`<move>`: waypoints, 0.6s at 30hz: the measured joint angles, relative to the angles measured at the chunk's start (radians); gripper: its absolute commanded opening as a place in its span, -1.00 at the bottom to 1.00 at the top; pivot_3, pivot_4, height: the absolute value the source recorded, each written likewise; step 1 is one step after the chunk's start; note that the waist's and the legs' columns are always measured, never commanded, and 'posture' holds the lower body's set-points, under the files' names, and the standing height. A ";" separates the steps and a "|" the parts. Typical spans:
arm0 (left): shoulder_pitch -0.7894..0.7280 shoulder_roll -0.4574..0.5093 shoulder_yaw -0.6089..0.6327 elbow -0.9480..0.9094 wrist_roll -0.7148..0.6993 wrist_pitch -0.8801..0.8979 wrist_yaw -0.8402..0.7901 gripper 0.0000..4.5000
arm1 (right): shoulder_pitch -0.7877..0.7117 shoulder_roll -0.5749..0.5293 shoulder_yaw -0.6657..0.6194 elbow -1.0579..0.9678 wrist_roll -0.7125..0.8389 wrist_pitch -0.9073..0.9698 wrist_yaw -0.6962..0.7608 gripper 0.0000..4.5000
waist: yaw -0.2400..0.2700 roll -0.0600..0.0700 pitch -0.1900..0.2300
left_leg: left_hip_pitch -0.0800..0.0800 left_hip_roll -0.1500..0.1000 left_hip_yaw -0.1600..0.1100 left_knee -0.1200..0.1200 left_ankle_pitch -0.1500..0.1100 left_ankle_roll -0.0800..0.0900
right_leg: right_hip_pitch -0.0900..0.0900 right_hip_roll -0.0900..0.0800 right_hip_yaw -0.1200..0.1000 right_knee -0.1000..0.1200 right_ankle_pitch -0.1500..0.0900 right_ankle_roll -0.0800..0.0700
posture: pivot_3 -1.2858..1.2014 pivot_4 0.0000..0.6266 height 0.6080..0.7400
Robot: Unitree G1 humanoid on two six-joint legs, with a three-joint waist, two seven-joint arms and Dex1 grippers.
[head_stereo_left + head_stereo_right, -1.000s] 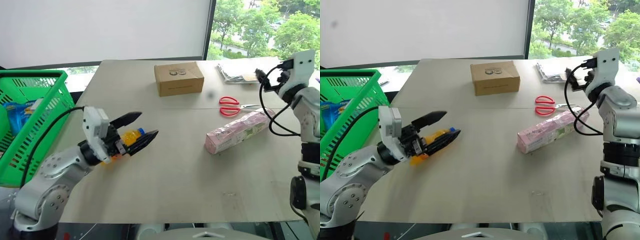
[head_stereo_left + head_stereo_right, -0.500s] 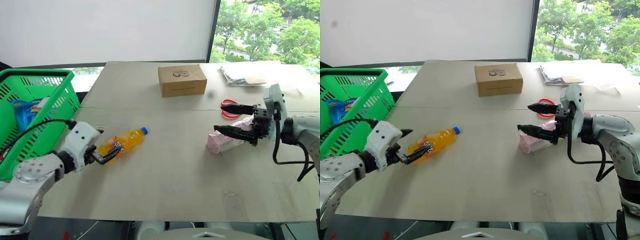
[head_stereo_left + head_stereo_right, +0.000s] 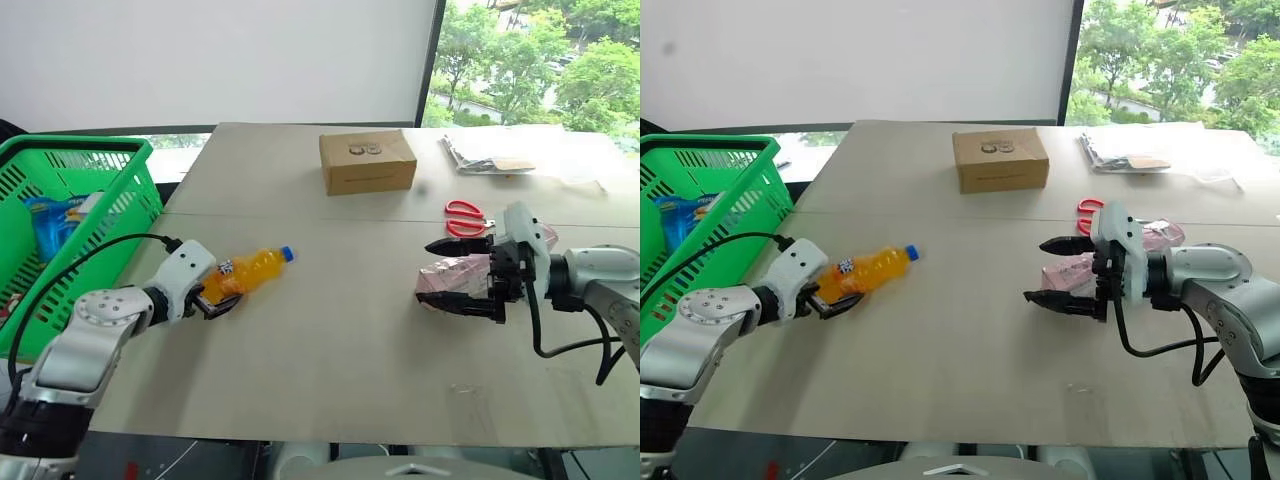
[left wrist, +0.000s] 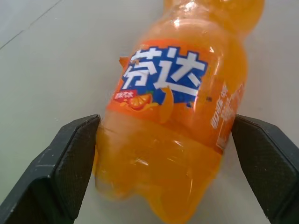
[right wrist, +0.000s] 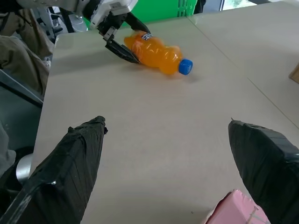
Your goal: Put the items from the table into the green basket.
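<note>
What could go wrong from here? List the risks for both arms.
1. The orange soda bottle lies on its side on the table, its base between the left hand's open fingers; being round, it may roll or slip out on closing.
2. The right hand is open at one end of the pink carton pack; an end grip on a long pack may let it tilt or drop.
3. The red scissors lie near that pack and could get knocked.

Plain white wall (image 3: 220,55) behind, dark-framed window (image 3: 530,50) onto sunlit green trees at right.
</note>
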 measured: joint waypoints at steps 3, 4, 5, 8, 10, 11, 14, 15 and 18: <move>-0.058 0.007 -0.014 0.060 0.000 0.028 -0.073 0.40 | 0.002 0.002 0.001 -0.014 0.000 0.000 -0.016 1.00 | 0.001 0.000 0.000 | 0.000 0.000 0.000 0.000 0.000 0.000 | 0.000 0.000 -0.001 0.000 0.000 0.000 | 0.05 -1.00 0.76; -0.069 0.010 -0.019 0.067 0.000 0.036 -0.088 0.40 | 0.003 0.003 0.001 -0.018 0.000 0.000 -0.019 1.00 | 0.000 0.000 -0.001 | 0.000 -0.001 0.000 0.000 0.000 0.000 | 0.000 -0.001 -0.001 0.000 0.000 0.000 | 0.05 -1.00 0.76; -0.089 0.017 -0.029 0.077 0.000 0.059 -0.115 0.40 | 0.006 0.003 0.001 -0.020 0.001 0.000 -0.024 1.00 | 0.000 0.000 -0.001 | 0.000 -0.001 0.000 0.000 0.000 0.000 | 0.000 -0.001 -0.001 0.000 0.000 0.000 | 0.05 -1.00 0.76; -0.112 0.025 -0.039 0.077 -0.005 0.119 -0.153 0.40 | 0.013 0.004 0.001 -0.025 0.003 0.001 -0.036 1.00 | -0.003 0.000 -0.004 | 0.000 -0.002 0.000 0.000 0.000 0.000 | 0.000 -0.002 -0.001 0.000 0.000 0.001 | 0.04 -1.00 0.76; -0.125 0.018 -0.040 0.079 -0.012 0.146 -0.170 0.40 | 0.016 0.003 0.001 -0.031 0.003 0.001 -0.039 1.00 | -0.003 0.001 -0.005 | 0.000 -0.002 0.001 0.000 0.000 0.000 | 0.000 -0.002 -0.001 0.000 0.000 0.001 | 0.03 -1.00 0.76; -0.130 0.002 -0.035 0.083 -0.014 0.149 -0.167 0.40 | 0.018 0.003 0.001 -0.034 0.004 0.001 -0.041 1.00 | -0.002 0.001 -0.005 | 0.000 -0.002 0.001 0.000 0.000 0.000 | 0.000 -0.002 -0.001 0.000 0.000 0.001 | 0.03 -1.00 0.76; -0.152 -0.100 0.011 0.107 -0.046 0.167 -0.124 0.40 | 0.026 0.004 -0.001 -0.040 0.009 0.001 -0.048 1.00 | 0.005 0.002 -0.006 | -0.001 -0.002 -0.002 0.001 0.000 0.000 | 0.000 -0.002 -0.002 0.000 0.000 0.001 | 0.03 -1.00 0.76; -0.158 -0.132 0.026 0.109 -0.069 0.178 -0.109 0.40 | 0.031 0.004 -0.001 -0.041 0.010 0.000 -0.050 1.00 | 0.005 0.000 -0.007 | -0.002 -0.002 -0.003 0.002 0.000 0.000 | 0.000 -0.002 -0.004 0.000 0.000 0.001 | 0.04 -1.00 0.76; -0.170 -0.243 0.131 0.073 -0.165 0.208 -0.047 0.40 | 0.040 0.017 -0.011 -0.046 0.022 -0.011 -0.058 1.00 | -0.003 -0.006 -0.008 | -0.004 -0.002 -0.005 0.003 0.000 0.000 | 0.000 -0.002 -0.005 0.000 0.000 0.001 | 0.05 -1.00 0.76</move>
